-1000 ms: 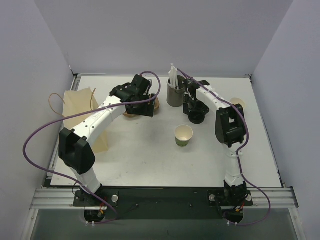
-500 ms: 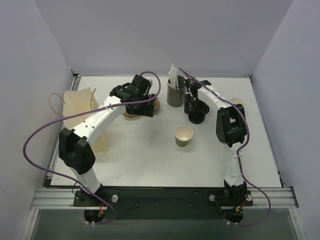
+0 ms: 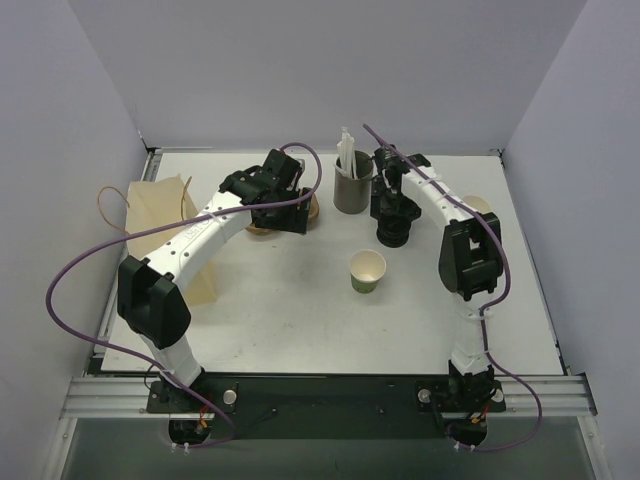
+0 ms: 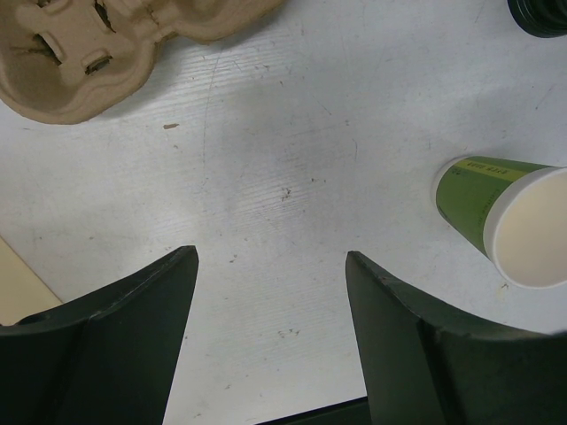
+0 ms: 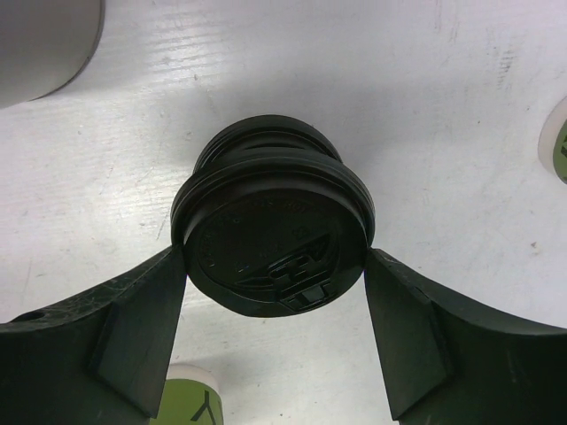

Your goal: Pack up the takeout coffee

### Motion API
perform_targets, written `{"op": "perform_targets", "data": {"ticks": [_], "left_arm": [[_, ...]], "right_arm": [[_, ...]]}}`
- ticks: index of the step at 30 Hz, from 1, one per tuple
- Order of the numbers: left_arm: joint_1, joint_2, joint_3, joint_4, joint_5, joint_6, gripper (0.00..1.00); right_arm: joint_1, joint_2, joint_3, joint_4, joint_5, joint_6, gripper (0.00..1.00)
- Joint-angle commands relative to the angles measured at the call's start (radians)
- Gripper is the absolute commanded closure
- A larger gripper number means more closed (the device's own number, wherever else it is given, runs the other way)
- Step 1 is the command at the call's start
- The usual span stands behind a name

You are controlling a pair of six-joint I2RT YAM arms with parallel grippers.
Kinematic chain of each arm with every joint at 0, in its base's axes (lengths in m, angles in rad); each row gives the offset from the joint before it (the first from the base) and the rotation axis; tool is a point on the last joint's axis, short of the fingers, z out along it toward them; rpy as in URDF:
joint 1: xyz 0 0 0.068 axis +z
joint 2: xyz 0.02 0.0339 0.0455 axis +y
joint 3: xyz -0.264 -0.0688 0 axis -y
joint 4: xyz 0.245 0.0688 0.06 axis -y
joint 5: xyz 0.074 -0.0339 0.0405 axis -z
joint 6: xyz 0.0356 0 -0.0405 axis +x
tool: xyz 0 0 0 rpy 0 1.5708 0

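Takeout coffee lid [image 5: 276,221] tight between fingers of the right gripper [image 5: 275,258]; left gripper [image 4: 270,257] wide apart, empty.

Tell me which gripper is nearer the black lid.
Right. The right gripper straddles the black lid, a finger at each side of it; the left gripper hovers well off to its left, by the cardboard cup carrier.

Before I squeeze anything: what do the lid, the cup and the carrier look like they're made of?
The lid looks like black plastic: slight sheen, moulded ridges and a sip tab. The cup is probably paper: matte green printed wall, pale rolled rim. The carrier seems to be moulded pulp: tan, rough and fibrous, with rounded wells.
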Motion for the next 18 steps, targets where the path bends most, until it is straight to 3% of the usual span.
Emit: {"op": "perform_targets", "data": {"ticks": [1,18], "left_arm": [[0.005,-0.001,0.041,0.006,0.015,0.008,0.22],[0.005,-0.029,0.023,0.01,0.019,0.006,0.22]], "right_arm": [[-0.008,-0.059,0.003,-0.045,0.007,0.011,0.31],[-0.024,-0.102,0.009,-0.087,-0.065,0.02,0.31]]}}
